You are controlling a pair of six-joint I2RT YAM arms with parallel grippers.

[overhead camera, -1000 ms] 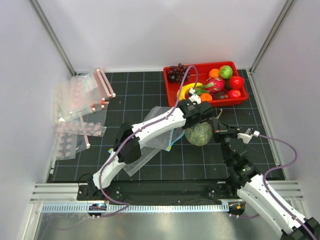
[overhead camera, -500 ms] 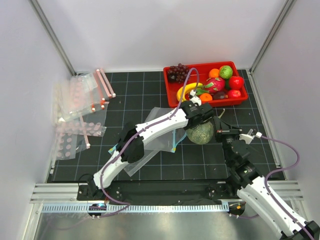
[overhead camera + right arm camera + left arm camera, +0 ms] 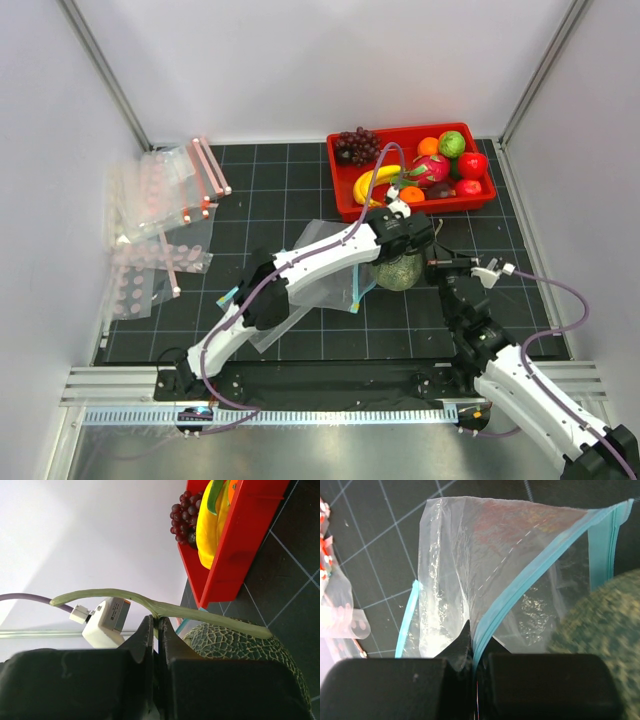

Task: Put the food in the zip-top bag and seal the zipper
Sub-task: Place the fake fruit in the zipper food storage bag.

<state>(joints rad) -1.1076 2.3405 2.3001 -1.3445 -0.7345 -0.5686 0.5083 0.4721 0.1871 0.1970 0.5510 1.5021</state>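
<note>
A: Left side first. Heap of clear bags with pink-red strips point(image 3: 160, 205), well apart from the left gripper point(image 3: 471, 649), off to its left. Agreed?

B: Agreed. Left gripper: jaws closed, pinching the zip-top bag point(image 3: 465, 555) at its mouth. The teal zipper point(image 3: 530, 586) runs straight into the gap between the fingers. The bag spreads out ahead of the fingertips over the black gridded mat point(image 3: 260, 180).

A: Melon?

B: Green netted melon point(image 3: 400, 270) lies just right of the left fingertips, at the bag's open mouth, between the two grippers. Whether any of it is past the zipper: cannot tell.

A: Right gripper point(image 3: 156, 624)?

B: Jaws closed on the melon's thin green stem point(image 3: 210, 616). The melon's body lies just beside the fingertips, lower right in the right wrist view.

A: Remaining food?

B: In the red tray point(image 3: 468, 204), beyond both grippers. Banana point(image 3: 362, 188) near the left gripper's wrist, grapes point(image 3: 355, 146) behind it, red round fruit point(image 3: 472, 165) further right, well apart from the right gripper.
</note>
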